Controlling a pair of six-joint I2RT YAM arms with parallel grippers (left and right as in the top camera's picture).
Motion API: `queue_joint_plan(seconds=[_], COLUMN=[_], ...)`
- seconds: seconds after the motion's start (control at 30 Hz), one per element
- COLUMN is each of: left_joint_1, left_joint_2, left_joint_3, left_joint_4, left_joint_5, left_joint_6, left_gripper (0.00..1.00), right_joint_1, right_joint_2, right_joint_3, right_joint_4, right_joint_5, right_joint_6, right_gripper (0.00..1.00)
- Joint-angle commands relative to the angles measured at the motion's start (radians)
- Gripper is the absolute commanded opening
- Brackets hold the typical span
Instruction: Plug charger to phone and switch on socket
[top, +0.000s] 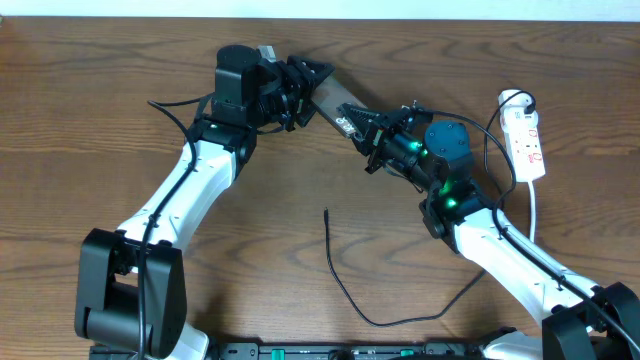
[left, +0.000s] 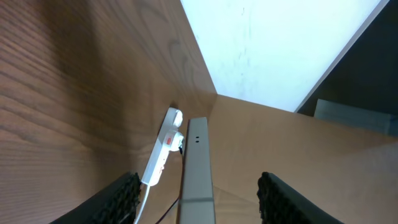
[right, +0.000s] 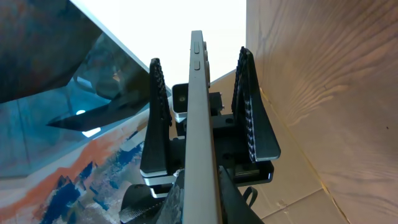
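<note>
The bronze-brown phone (top: 338, 106) is held off the table, edge-on in both wrist views (left: 196, 168) (right: 199, 112). My right gripper (top: 372, 132) (right: 202, 205) is shut on its near end. My left gripper (top: 305, 85) (left: 199, 205) is open, its fingers straddling the phone's other end with gaps on both sides. The black charger cable lies loose on the table, its plug tip (top: 326, 213) pointing away from me, below the phone. The white socket strip (top: 526, 140) (left: 163, 149) lies at the far right with red marks on its face.
The charger cable (top: 400, 321) loops along the front of the table and runs up toward the strip. The strip's white cord (top: 535, 215) trails toward the front right. A pale wall borders the table's far edge (top: 400, 8).
</note>
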Motion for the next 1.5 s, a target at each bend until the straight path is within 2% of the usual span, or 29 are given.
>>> queue_joint_plan(seconds=[0.0,0.4,0.5,0.67,1.07,1.23,1.47], left_joint_1=[0.002,0.002,0.002,0.002,0.002,0.002,0.002], left_joint_2=[-0.027,-0.027,-0.027,-0.027,-0.027,-0.027,-0.027], left_joint_3=[0.02,0.02,0.02,0.02,0.02,0.02,0.02], left_joint_4=[0.005,0.005,0.005,0.005,0.005,0.005,0.005], left_joint_5=[-0.013,-0.013,-0.013,-0.013,-0.013,-0.013,-0.031], left_joint_6=[0.006,0.006,0.006,0.006,0.006,0.006,0.006], left_gripper=[0.61,0.61,0.55,0.39,0.22,0.09,0.08], right_joint_1=[0.028,0.051,0.051,0.051,0.058,0.058,0.058], right_joint_2=[-0.001,-0.001,-0.001,-0.001,-0.001,-0.001,-0.001], right_joint_3=[0.013,0.013,0.013,0.013,0.013,0.013,0.013], right_joint_4=[0.018,0.018,0.018,0.018,0.018,0.017,0.014], right_joint_5=[0.018,0.037,0.037,0.037,0.04,0.04,0.041], right_joint_6=[0.012,0.012,0.012,0.012,0.011,0.011,0.011], right_gripper=[0.01,0.01,0.02,0.02,0.01,0.01,0.01])
